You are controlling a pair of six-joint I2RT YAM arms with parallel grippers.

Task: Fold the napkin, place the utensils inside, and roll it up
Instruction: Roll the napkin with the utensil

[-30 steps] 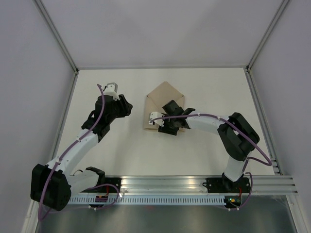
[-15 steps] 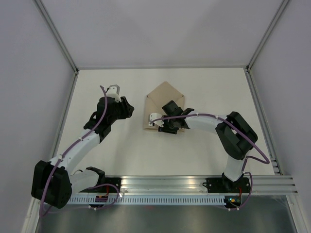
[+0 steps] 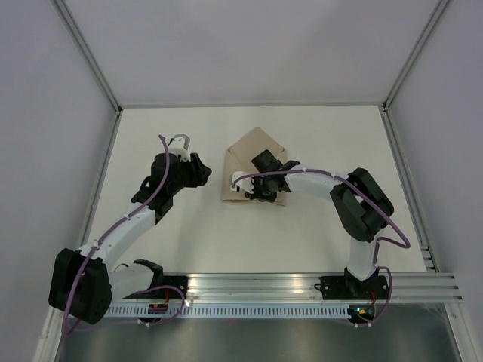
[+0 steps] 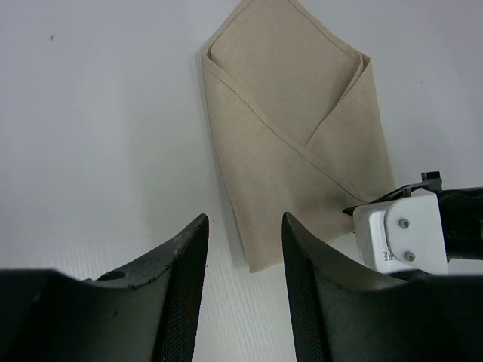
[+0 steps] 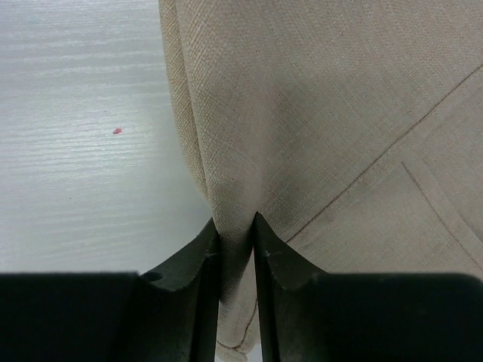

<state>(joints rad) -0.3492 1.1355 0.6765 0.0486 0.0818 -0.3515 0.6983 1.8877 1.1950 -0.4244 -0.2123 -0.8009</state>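
Observation:
The beige napkin (image 3: pixel 253 154) lies folded into a pointed envelope shape at the table's middle. It also shows in the left wrist view (image 4: pixel 294 136). My right gripper (image 3: pixel 255 188) is over its near part, shut on a pinched-up ridge of the napkin's cloth (image 5: pixel 339 113), with the jaws (image 5: pixel 236 222) nearly closed around it. My left gripper (image 3: pixel 202 174) is open and empty just left of the napkin, its fingers (image 4: pixel 243 226) above bare table near the cloth's near-left corner. The pink fork does not show in any view.
The white table (image 3: pixel 173 219) has metal frame rails along its left and right sides and a rail at the near edge. The right gripper's white camera block (image 4: pixel 400 237) sits close to the right of my left fingers.
My left gripper has crept a little right, toward the napkin. My right gripper has closed on the napkin, now pinching the cloth.

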